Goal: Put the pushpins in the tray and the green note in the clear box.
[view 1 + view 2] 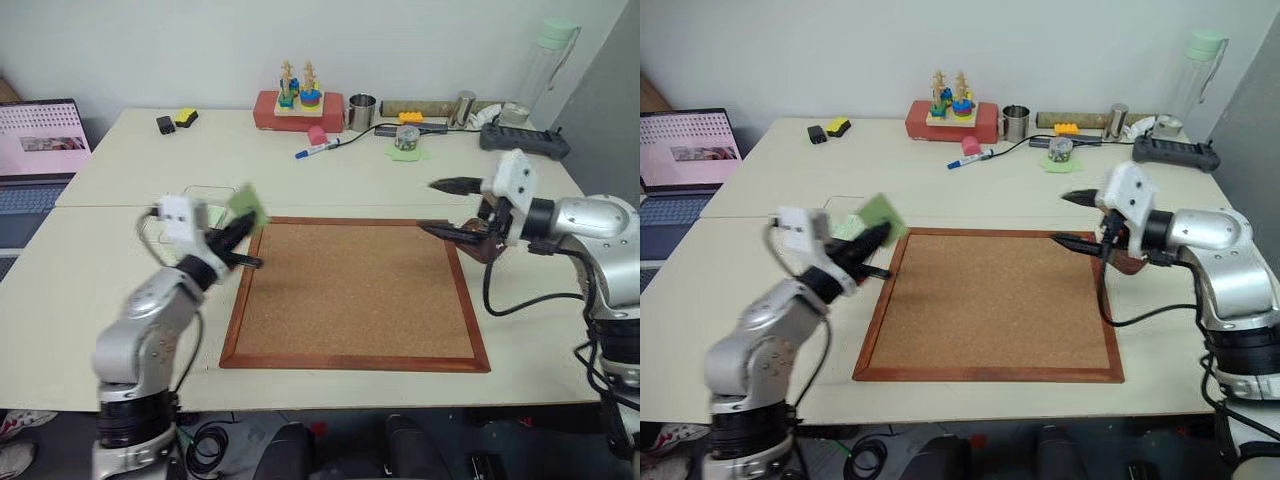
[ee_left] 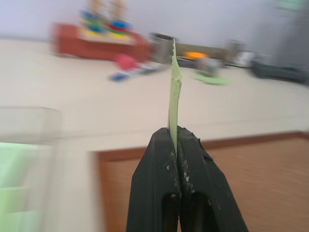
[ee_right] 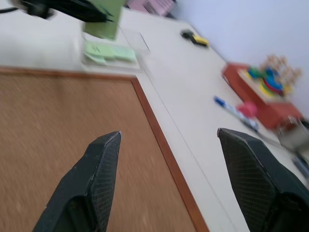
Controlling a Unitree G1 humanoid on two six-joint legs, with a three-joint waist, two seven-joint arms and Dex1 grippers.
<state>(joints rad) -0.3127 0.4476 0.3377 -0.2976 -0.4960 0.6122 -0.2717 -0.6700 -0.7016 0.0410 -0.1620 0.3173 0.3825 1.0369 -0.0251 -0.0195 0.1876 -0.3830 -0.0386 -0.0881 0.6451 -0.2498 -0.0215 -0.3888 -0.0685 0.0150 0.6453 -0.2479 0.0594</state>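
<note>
Left gripper (image 1: 243, 240): fingers clenched on the green note; raised above the table, at the left rail of the cork board.
Green note (image 1: 246, 204): pinched by its lower edge between the two black fingers; the sheet stands up past the fingertips, free above them. In the left wrist view it is seen edge-on (image 2: 174, 92), rising straight out of the closed finger pair.
Finger contact: both pads press flat on the note, one on each face; no gap visible between them.
Clear box (image 1: 208, 203): on the table just behind the left gripper, beside the board's far-left corner; pale green notes (image 3: 110, 52) lie inside it. The held note is above and just beside the box, not in it.
Right gripper (image 1: 440, 207): fingers spread wide and released, nothing between them; held in the air over the board's right edge, pointing toward the left.
Tray (image 1: 1130, 260): dark brown dish on the table just right of the board, largely hidden behind the right wrist; contents cannot be told.
Pushpins: cannot be made out.
Cork board (image 1: 355, 290): wood-framed, flat on the table between the two arms.
</note>
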